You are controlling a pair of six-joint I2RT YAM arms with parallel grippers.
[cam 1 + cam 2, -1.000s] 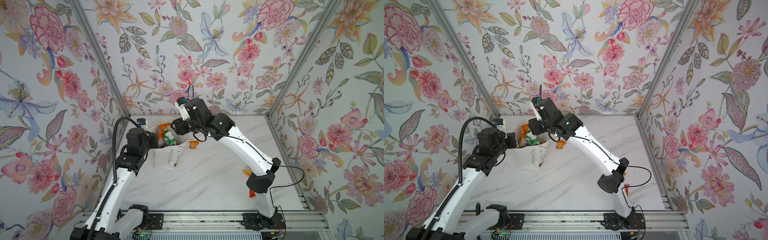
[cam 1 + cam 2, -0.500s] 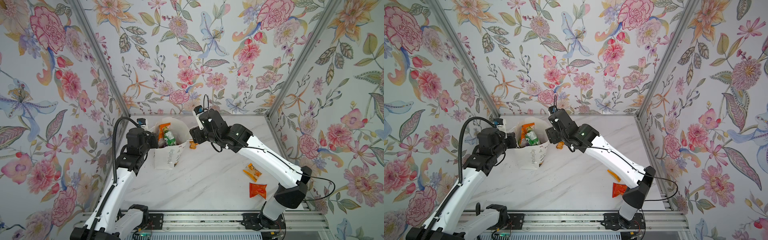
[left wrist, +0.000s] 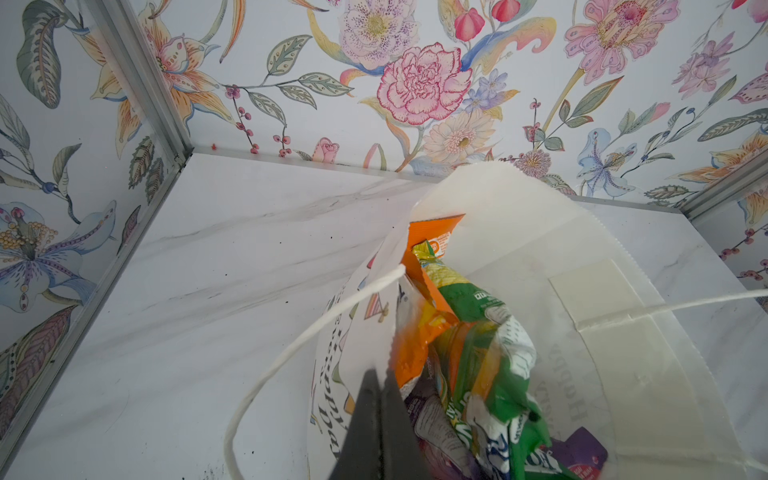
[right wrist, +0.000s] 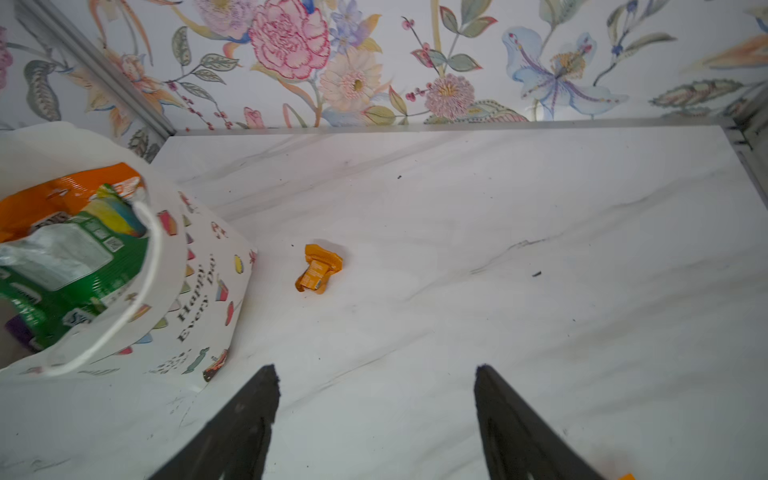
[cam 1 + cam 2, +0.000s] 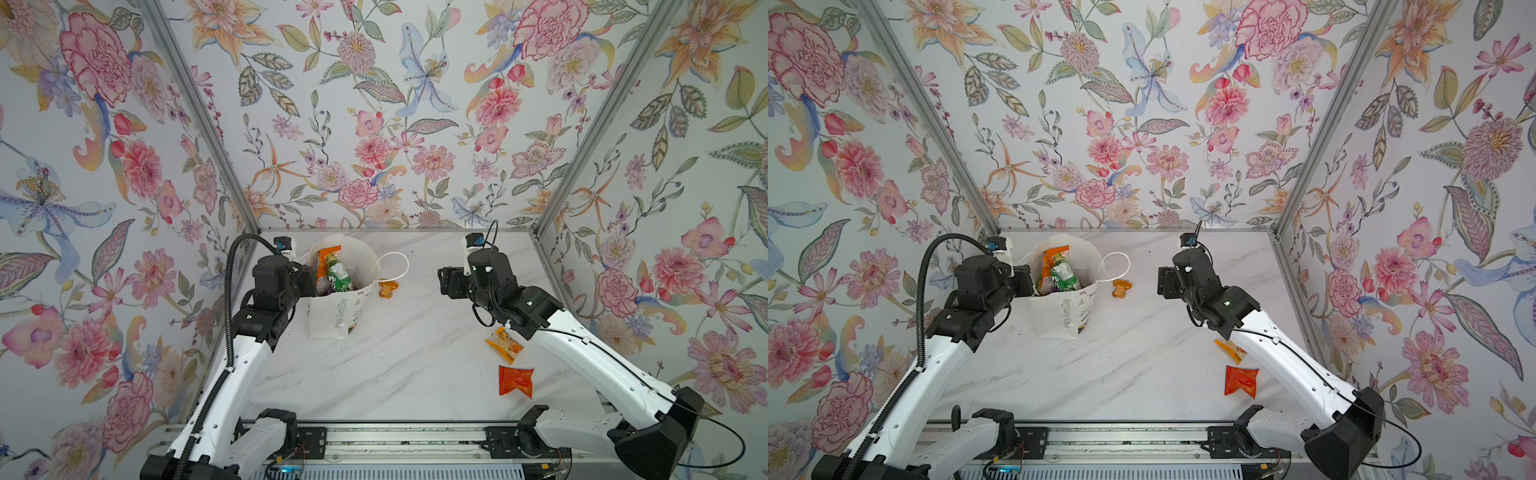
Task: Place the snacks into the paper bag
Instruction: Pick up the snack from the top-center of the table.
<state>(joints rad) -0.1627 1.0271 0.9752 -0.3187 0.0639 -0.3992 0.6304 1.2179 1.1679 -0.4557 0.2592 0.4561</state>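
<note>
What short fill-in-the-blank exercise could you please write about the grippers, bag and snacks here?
1. The left gripper pinches the paper bag at its ___.
2. The right gripper is ___ and holds nothing.
3. The green packet lies ___ the bag.
4. The red-orange packet lies on the ___.
Missing words: rim; open; inside; table.

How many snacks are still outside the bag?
3: crumpled orange sachet beside the white paper bag; yellow-orange sachet by the right arm; red-orange packet near it. Others may be hidden.
</note>
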